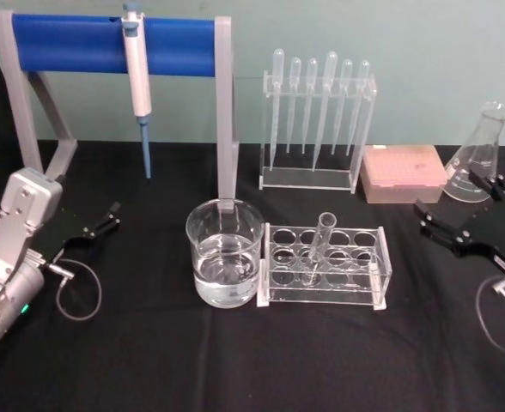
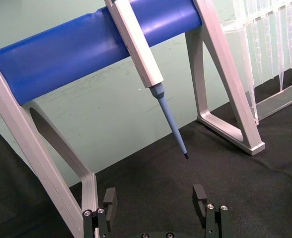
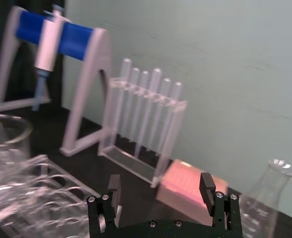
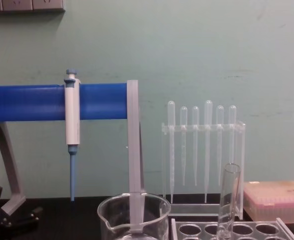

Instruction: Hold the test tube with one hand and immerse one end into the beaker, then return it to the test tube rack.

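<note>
Head view: the test tube (image 1: 321,249) stands tilted in the clear rack (image 1: 366,273) at frame centre, on the black counter (image 1: 235,360), just right of the beaker (image 1: 225,253), which holds liquid. The left end effector (image 1: 100,221) is at the left edge and the right end effector (image 1: 465,204) at the far right, both well apart from the tube.

Left wrist view adds this: fingers spread, released, facing the pipettor (image 2: 136,44).

Right wrist view: released too, with a pink box (image 3: 183,186) beyond its fingers.

Chest view: the tube rises above the beaker's rim.
</note>
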You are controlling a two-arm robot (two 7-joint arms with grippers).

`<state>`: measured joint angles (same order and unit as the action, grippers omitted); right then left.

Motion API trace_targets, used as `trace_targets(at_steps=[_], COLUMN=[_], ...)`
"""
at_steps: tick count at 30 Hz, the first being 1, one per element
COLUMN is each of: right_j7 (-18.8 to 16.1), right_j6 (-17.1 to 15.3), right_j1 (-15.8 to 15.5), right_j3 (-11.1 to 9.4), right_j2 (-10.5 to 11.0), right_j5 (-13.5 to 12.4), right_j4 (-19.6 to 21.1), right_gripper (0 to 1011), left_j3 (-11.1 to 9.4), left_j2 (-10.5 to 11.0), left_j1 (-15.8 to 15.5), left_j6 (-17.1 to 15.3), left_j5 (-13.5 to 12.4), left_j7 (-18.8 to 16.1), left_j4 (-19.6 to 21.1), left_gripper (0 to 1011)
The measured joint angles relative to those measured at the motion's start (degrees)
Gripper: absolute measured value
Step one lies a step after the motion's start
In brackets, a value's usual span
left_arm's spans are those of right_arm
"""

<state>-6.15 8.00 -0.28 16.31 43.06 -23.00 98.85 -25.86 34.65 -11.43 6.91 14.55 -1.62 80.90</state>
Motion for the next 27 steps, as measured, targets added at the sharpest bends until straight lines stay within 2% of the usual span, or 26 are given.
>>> trace_targets(at_steps=[3, 6, 12, 20, 27], right_j7=[-2.85, -7.22, -11.12, -12.71, -12.37], right_j6=[0.42, 0.84, 1.02, -0.58, -3.93], right_j1=[-2.26, -4.50, -6.34, -6.19, -2.89], right_j3=[-1.08, -1.54, -1.08, 1.27, 3.89], right_j2=[1.61, 3.47, 4.01, 1.86, -2.54], right_j5=[-2.13, -4.16, -5.40, -4.08, -1.35], right_j4=[1.77, 3.42, 5.15, 7.30, 6.64], right_gripper=[1002, 1002, 1002, 1002, 1002], left_j3=[0.00, 0.00, 0.00, 0.00, 0.00], left_j2=[0.00, 0.00, 0.00, 0.00, 0.00], left_j1=[0.00, 0.00, 0.00, 0.00, 0.00], left_j6=[0.00, 0.00, 0.00, 0.00, 0.00], left_j5=[0.00, 0.00, 0.00, 0.00, 0.00], left_j7=[0.00, 0.00, 0.00, 0.00, 0.00], left_j4=[0.00, 0.00, 0.00, 0.00, 0.00], left_gripper=[1000, 1000, 1000, 1000, 1000])
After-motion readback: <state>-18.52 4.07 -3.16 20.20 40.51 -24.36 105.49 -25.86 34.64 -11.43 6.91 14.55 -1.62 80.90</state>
